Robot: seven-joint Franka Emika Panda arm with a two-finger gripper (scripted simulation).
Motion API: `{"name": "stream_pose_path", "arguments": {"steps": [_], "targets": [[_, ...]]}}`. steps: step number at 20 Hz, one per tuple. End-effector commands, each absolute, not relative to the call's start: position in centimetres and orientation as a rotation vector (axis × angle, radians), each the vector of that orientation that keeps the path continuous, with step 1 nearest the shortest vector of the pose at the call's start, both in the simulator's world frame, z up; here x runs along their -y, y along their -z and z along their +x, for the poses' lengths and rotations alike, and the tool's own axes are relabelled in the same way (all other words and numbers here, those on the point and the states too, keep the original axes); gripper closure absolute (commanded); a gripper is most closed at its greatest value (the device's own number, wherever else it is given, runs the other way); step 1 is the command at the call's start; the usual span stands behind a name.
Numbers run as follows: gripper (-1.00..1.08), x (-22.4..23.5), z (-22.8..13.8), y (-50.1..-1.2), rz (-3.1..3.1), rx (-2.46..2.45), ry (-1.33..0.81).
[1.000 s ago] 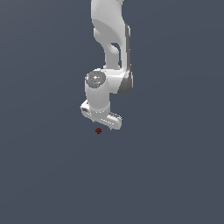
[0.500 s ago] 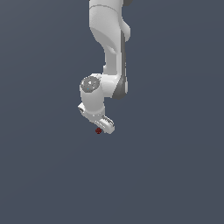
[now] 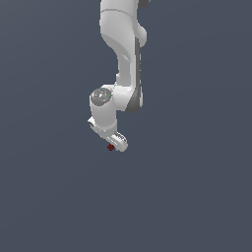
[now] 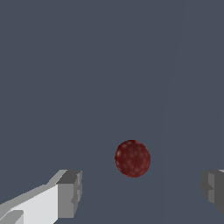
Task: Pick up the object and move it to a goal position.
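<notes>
The white arm (image 3: 123, 59) hangs over a plain grey surface (image 3: 197, 187), its jaws spread wide. The dark red object (image 4: 132, 158) sits between the fingers (image 4: 70, 192), touching neither. No writing is visible.

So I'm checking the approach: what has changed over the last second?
The gripper swung toward the exterior view's left, turned and closed in on the dark red object, which now lies between its open fingers, untouched. The object stayed put on the grey floor.
</notes>
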State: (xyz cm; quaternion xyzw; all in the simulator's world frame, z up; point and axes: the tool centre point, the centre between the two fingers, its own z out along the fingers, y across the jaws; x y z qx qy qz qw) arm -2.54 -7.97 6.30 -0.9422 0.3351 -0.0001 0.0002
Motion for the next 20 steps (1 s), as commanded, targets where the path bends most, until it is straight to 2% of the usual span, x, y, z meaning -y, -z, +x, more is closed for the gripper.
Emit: {"name": "stream_pose_path", "arguments": {"steps": [1,13,14,20], "targets": [[-0.92,8.0,-2.6,-5.6,-2.959,-1.054,-0.001],[-0.92,8.0,-2.6,-1.7,-2.957,-1.061,0.000],[1.08,8.0,-2.6,-1.7,-2.957,-1.061,0.000],[1.08,8.0,-2.6,-1.7,-2.957,-1.061,0.000]]}}
